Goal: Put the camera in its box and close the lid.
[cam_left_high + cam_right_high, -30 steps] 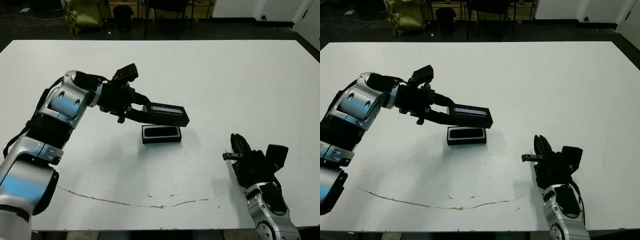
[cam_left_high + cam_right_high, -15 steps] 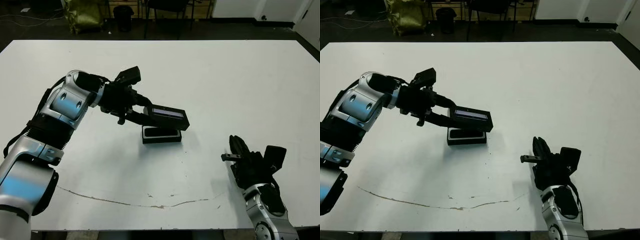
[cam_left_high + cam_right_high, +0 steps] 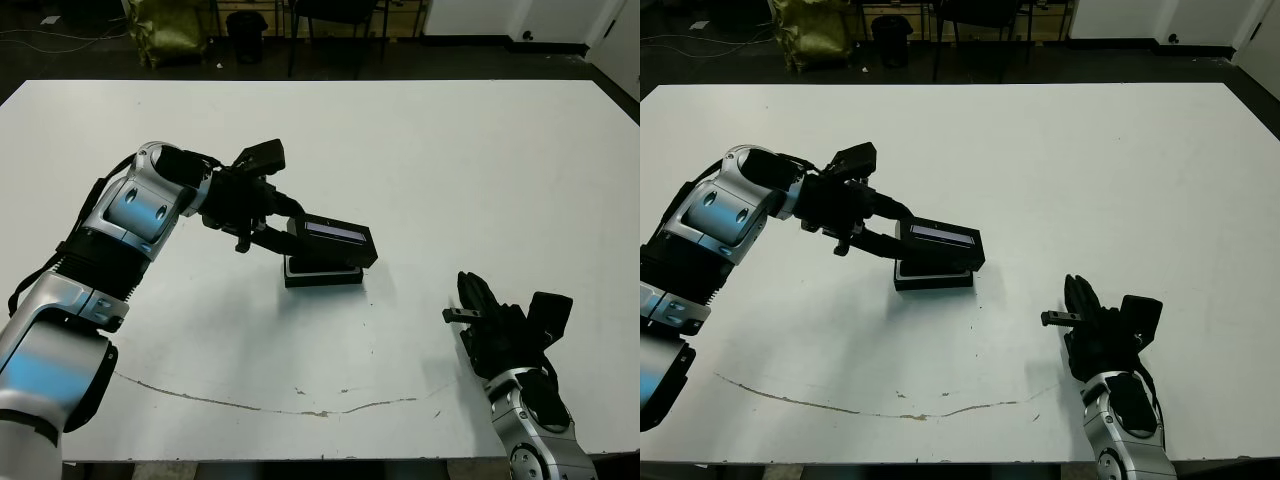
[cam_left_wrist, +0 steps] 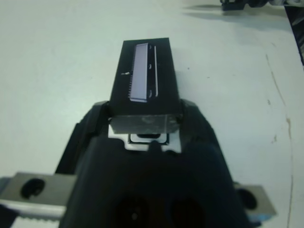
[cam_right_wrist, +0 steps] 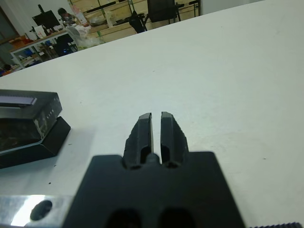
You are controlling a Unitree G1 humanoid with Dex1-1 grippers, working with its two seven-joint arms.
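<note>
The lid (image 3: 333, 240) hangs tilted just above the box (image 3: 322, 272) mid-desk, long axes aligned, slightly offset toward 1 o'clock. The left gripper (image 3: 287, 236), at its 9 o'clock end, is clamped on it. The right gripper (image 5: 156, 133), fingers together, idles well apart at 4 o'clock.

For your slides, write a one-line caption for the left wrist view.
Left gripper holds the lid above the white table.

Box: the shallow black rectangular tray (image 3: 322, 273) is mostly covered by the flat black lid with a pale grey window strip (image 3: 332, 241); only its front wall shows.
Camera: the slim glossy black device is hidden under the lid; cannot tell whether it lies inside.
Desk: the white desk (image 3: 450, 170) is cut off at the near corners.
Left claw (image 3: 283, 233): fingertips hidden behind the lid's end.
</note>
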